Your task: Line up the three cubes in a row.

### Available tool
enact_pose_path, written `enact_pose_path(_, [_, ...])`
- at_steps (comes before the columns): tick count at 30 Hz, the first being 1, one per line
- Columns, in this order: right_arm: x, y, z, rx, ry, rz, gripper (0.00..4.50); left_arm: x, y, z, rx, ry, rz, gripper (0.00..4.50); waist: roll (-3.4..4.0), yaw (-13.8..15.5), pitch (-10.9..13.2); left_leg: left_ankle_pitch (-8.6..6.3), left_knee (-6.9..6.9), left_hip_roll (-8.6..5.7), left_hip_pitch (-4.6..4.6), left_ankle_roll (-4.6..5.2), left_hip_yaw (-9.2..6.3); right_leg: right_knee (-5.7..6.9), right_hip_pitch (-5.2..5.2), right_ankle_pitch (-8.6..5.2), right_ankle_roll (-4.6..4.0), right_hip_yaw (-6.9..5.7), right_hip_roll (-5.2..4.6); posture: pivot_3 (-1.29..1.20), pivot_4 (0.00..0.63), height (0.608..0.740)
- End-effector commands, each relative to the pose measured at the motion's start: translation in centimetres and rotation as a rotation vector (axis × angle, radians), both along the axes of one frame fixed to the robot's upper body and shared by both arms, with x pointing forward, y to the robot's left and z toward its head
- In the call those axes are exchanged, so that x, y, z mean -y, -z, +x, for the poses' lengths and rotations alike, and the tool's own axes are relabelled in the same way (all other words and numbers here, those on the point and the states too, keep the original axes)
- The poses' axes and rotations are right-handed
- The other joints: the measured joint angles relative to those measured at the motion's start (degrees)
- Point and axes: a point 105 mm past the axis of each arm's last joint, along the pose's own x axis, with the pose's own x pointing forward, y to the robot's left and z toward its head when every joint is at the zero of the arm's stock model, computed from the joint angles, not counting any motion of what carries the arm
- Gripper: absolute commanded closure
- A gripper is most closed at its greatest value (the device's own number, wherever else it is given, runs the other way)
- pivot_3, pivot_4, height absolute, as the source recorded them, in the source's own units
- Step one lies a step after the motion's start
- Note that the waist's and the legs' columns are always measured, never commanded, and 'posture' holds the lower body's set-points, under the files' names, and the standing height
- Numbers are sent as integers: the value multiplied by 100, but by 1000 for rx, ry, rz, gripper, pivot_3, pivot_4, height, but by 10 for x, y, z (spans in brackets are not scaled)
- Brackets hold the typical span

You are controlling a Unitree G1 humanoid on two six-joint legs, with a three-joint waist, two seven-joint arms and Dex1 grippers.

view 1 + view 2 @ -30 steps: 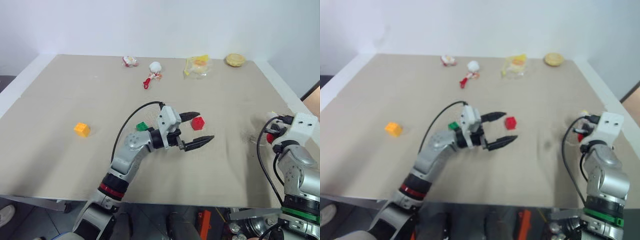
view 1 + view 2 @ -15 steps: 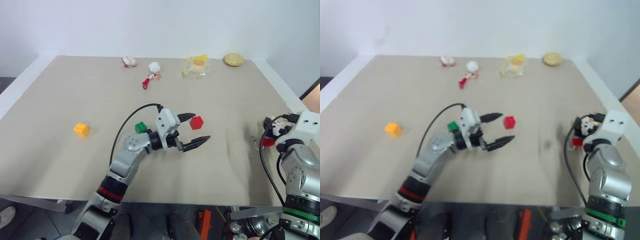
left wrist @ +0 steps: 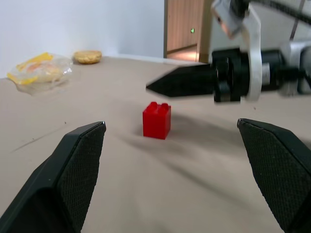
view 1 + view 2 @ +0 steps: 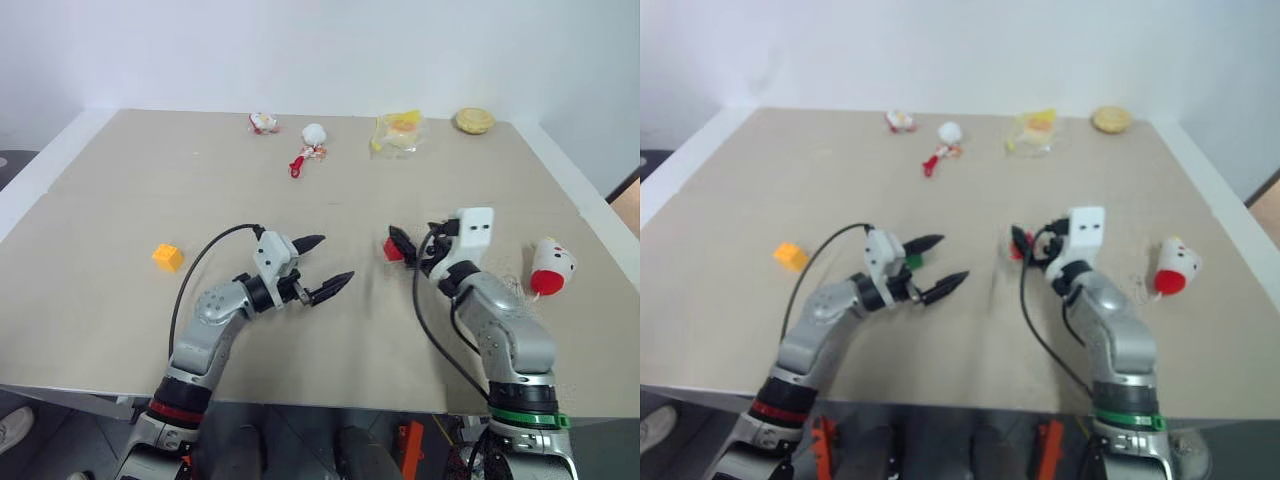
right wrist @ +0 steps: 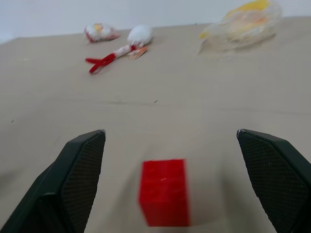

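Judging by the tabletop, no row is formed: the small orange-yellow studded plastic cube lies far left, apart from the green one. The red one is below the wide, empty right end effector; the left end effector is spread wide, empty.

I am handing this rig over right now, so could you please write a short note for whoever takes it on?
Left gripper: jaws open, empty, over the table's middle.
Right gripper: jaws open, empty, above the red cube, which sits on the table below its jaws, not gripped.
Green cube: on the table, just behind the left gripper.
Orange-yellow cube: alone, far off toward the left edge.
Done: nothing lined up yet.
Left: bring all three cubes into one row; the orange-yellow one has furthest to go.
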Motion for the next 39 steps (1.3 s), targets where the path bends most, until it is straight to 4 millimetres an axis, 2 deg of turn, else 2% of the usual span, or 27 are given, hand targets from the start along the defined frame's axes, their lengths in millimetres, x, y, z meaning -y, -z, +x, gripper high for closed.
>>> enact_pose_path(1, [1,-1,7,9,46,-43,24,0,-17,-4,56,3,-36,0,0,-3,0,0,-2,0,1,0,0,0,-2,0,-1,0,1,0,150,738])
enact_pose_path(5, [5,9,15,-14,96,-60,24,1,-18,-6,57,10,-39,0,0,-7,0,0,-4,2,3,0,-1,1,-2,1,-4,-1,4,0,150,738])
enact_pose_path(11, [-4,17,22,-25,89,-69,24,1,-18,-8,56,13,-44,0,0,-13,0,0,-7,2,4,0,-1,1,-2,0,-4,-1,5,0,150,738])
enact_pose_path(14, [-9,21,24,-38,81,-69,761,2,-20,-7,58,12,-49,0,0,-13,0,0,-7,2,3,0,-1,1,-2,0,-3,-1,4,0,150,738])
enact_pose_path(21, [-7,24,24,-49,90,-65,3156,5,-22,-7,59,15,-53,0,0,-15,0,0,-7,2,3,0,-1,0,-2,0,-3,-1,4,0,150,738])
enact_pose_path(23, [-7,20,22,-44,56,-56,3216,5,-22,-7,50,28,-57,0,0,-15,0,0,-7,2,3,0,-1,1,-2,0,-3,-1,4,0,150,738])
enact_pose_path(28, [-23,-6,6,38,-250,-101,3216,-8,-22,-10,47,48,-32,0,3,-15,4,0,-8,2,2,0,-1,0,-3,-1,-3,-1,4,0,150,738])
enact_pose_path(32, [-43,-16,-27,98,-660,-261,3216,-23,-12,-23,30,135,36,0,3,-23,4,0,-15,3,7,0,-2,0,-2,-7,-8,-2,5,0,150,738])
enact_pose_path(36, [-50,-6,-64,26,-1012,-348,3216,-37,2,-44,14,252,135,0,2,-21,6,-1,-23,9,10,0,-5,1,-6,-13,-19,-7,11,0,150,738])
enact_pose_path(39, [-51,6,-73,-5,-1134,-413,3216,-47,10,-58,-1,321,193,0,-2,-20,8,-2,-25,11,10,-1,-7,1,-5,-19,-25,-13,10,0,150,738])
